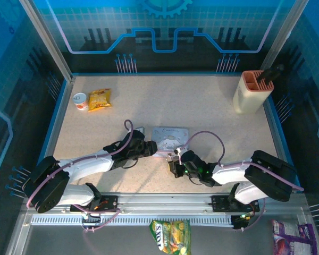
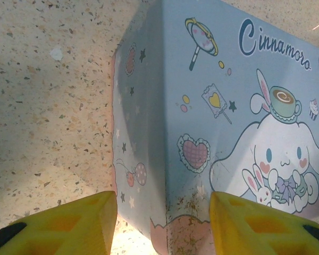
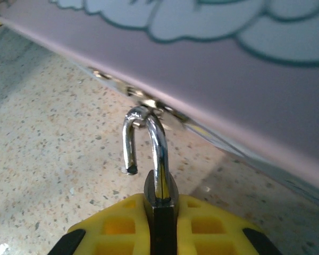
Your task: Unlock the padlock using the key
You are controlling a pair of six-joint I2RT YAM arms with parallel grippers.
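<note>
Most of the dark padlock [image 3: 160, 194] is buried between the yellow pads of the right gripper [image 3: 162, 215], whose jaws clamp it. Its shiny curved shackle rises with one end free, its top at the metal clasp of the pale printed tin box [image 3: 228, 64]. The jaws of the left gripper [image 2: 164, 223] straddle the tin's corner, contact unclear, over the speckled worktop [image 3: 48, 149].

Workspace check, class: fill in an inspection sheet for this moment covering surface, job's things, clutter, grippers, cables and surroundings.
surface: speckled beige table
job's things: padlock, shackle sprung open, hooked through the hasp of the tin box
clutter: yellow snack bag, small cup, beige tool holder
grippers: right gripper fingers pinch the padlock body; left gripper fingers straddle the tin box's corner
cables: pale purple cables loop along both arms
surroundings: blue printed walls; snack packet beyond the front rail
</note>
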